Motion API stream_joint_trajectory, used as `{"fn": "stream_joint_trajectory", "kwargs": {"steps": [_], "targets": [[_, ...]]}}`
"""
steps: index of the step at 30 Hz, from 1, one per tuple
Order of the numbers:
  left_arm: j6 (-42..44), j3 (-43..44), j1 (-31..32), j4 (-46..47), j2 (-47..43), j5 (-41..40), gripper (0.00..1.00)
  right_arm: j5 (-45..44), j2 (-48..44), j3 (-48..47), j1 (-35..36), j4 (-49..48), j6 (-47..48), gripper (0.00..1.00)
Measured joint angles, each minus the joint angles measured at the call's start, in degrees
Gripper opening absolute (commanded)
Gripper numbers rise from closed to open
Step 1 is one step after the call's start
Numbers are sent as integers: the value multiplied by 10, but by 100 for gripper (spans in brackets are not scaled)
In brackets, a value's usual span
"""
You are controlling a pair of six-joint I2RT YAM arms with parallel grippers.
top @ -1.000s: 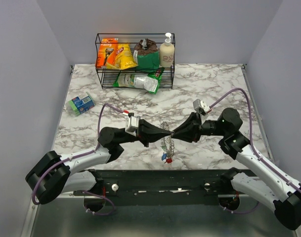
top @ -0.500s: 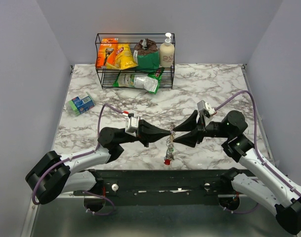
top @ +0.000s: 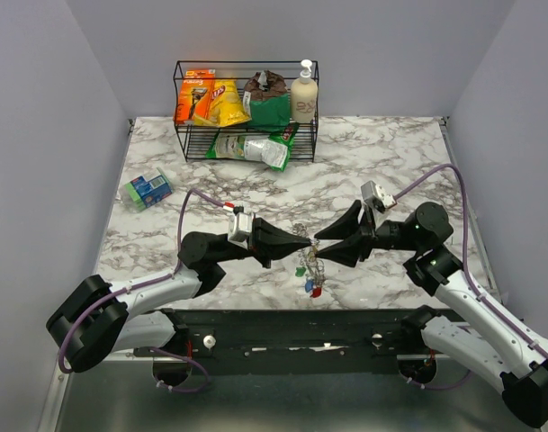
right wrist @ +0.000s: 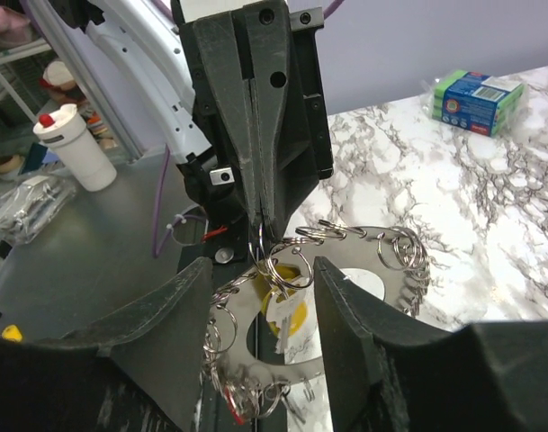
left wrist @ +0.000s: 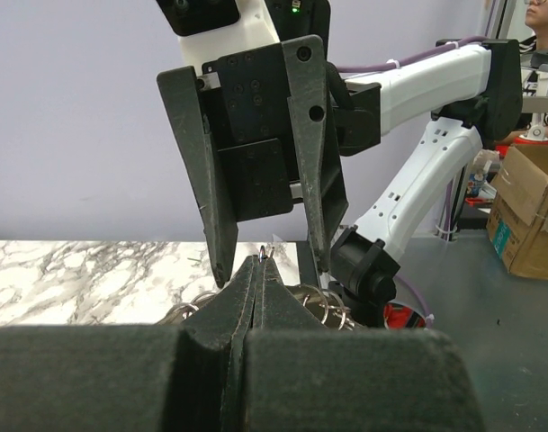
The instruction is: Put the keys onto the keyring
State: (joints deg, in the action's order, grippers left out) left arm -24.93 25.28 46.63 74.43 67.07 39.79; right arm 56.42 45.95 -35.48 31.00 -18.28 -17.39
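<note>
My left gripper (top: 308, 241) is shut on the keyring (top: 311, 263) and holds it above the table's front edge. Green, blue and red keys (top: 309, 281) dangle below it. My right gripper (top: 320, 249) faces it from the right, open, one finger on each side of the ring without touching. In the right wrist view the keyring (right wrist: 364, 262) is a silvery band strung with small split rings, a yellow key (right wrist: 288, 311) hanging from it between my fingers (right wrist: 179, 310). In the left wrist view my shut fingertips (left wrist: 258, 263) pinch a wire loop.
A black wire rack (top: 245, 108) with packets and a soap bottle stands at the back. A green and blue sponge pack (top: 148, 189) lies at the left. Off the table, a cardboard box (left wrist: 530, 211) and a white bottle (right wrist: 71, 148) show.
My right gripper, shut at the keyring one second ago, has opened and drawn back slightly to the right. The hanging keys have swung. The left gripper has kept its hold.
</note>
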Motion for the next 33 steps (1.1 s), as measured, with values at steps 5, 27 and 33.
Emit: {"fn": "stream_joint_trajectory", "kwargs": {"steps": [5, 27, 33], "targets": [[-1, 0, 0, 0, 0, 0, 0, 0, 4, 0, 0, -21, -19, 40], [19, 0, 0, -20, -11, 2, 7, 8, 12, -14, 1, -3, 9, 1], [82, 9, 0, -117, -80, 8, 29, 9, 19, -39, 5, 37, 39, 1]]}}
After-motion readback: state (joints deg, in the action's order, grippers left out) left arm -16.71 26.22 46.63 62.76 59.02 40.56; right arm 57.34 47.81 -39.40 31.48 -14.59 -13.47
